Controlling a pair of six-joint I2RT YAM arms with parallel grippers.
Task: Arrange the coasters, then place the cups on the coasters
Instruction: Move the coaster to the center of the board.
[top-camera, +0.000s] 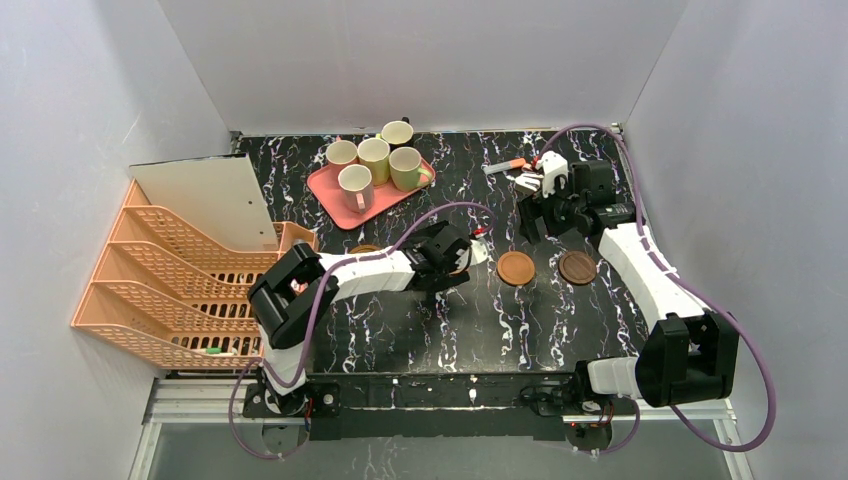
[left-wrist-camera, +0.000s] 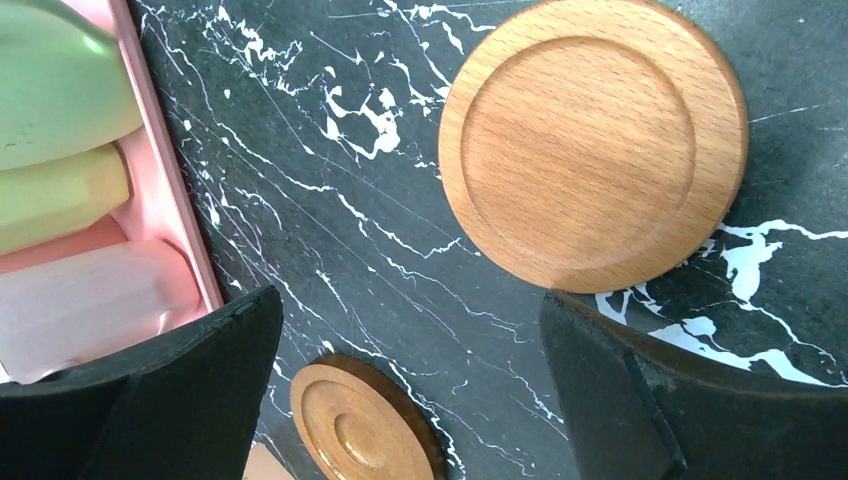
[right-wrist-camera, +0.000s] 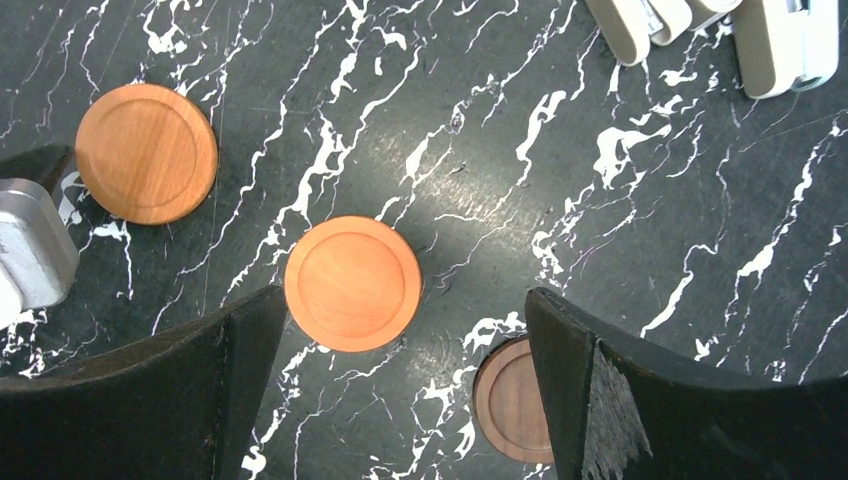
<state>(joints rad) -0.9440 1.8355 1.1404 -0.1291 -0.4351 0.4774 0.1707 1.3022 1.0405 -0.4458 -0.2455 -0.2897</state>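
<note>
Three coasters show in the right wrist view: an orange one (right-wrist-camera: 146, 152), a second orange one (right-wrist-camera: 352, 283) and a dark brown one (right-wrist-camera: 512, 400), half hidden by my finger. From above I see the orange coaster (top-camera: 516, 268) and the dark brown coaster (top-camera: 577, 267) side by side. My left gripper (top-camera: 458, 262) (left-wrist-camera: 410, 310) is open above bare table, between a light wood coaster (left-wrist-camera: 593, 140) and a ringed coaster (left-wrist-camera: 360, 425). My right gripper (top-camera: 535, 222) (right-wrist-camera: 405, 300) hangs open, holding nothing. Five cups, among them a green one (top-camera: 405, 165) and a pink one (top-camera: 355, 185), stand on the pink tray (top-camera: 325, 190).
An orange file rack (top-camera: 180, 280) fills the left side. Small white items (top-camera: 530, 180) (right-wrist-camera: 790, 40) and an orange-tipped pen (top-camera: 505, 166) lie at the back right. The tray's rim (left-wrist-camera: 165, 200) runs close to my left finger.
</note>
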